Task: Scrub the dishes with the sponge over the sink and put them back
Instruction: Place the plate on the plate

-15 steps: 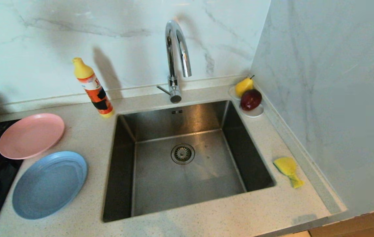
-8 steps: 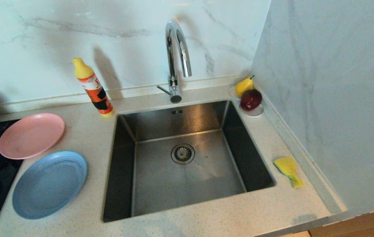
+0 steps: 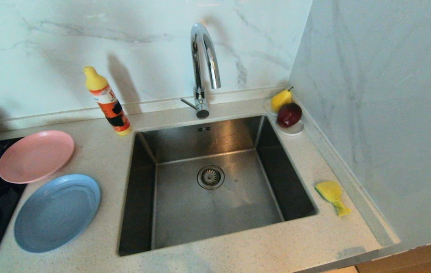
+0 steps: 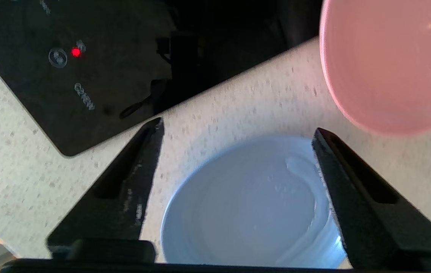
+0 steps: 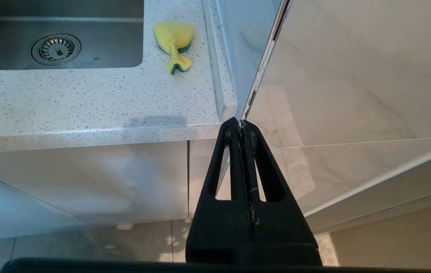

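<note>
Left wrist view: our left gripper hangs above blue plate, fingers spread wide, nothing held. Pink plate just beside, on table. Sponge lies right of sink. Our right gripper parked just past table edge, fingers together.

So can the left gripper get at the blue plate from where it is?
Probably yes. The left gripper hangs over the blue plate with its jaws spread wide and nothing between them and the plate. The pink plate lies beside it, apart.
</note>
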You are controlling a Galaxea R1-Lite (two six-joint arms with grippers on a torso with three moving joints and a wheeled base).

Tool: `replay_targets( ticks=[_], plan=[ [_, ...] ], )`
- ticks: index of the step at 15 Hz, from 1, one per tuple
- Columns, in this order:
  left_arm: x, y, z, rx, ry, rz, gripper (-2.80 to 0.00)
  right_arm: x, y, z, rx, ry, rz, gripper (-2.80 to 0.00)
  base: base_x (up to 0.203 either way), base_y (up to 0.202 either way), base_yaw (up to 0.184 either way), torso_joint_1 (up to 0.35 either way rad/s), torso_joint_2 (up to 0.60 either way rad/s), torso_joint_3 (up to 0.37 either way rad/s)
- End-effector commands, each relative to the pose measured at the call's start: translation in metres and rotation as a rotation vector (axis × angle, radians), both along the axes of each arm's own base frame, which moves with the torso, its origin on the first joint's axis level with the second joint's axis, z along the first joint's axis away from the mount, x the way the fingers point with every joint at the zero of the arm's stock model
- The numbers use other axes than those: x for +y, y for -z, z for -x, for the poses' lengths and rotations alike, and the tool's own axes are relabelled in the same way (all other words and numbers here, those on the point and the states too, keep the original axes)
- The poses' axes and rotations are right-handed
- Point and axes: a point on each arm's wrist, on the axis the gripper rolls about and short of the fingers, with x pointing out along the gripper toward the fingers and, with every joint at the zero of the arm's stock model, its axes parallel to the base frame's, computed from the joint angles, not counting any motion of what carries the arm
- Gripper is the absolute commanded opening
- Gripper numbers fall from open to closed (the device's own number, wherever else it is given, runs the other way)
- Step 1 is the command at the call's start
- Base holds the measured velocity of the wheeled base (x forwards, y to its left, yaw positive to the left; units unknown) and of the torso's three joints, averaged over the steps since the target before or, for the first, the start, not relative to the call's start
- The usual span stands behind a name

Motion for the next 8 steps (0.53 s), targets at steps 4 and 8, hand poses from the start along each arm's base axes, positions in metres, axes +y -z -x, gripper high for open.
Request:
replay_targets(
  ticks=[4,8],
  plan=[
    [0.021,0.015,-0.004,0.024,-0.055,0.034,0.0,0.0,0.0,0.0,0.0,-0.001,0.001,-2.8,0.0,0.0,0.0,0.0,0.0,0.0],
    [0.032,0.025,-0.011,0.022,-0.066,0.035,0.0,0.0,0.0,0.0,0.0,-0.001,0.001,-2.8,0.0,0.0,0.0,0.0,0.0,0.0]
  ],
)
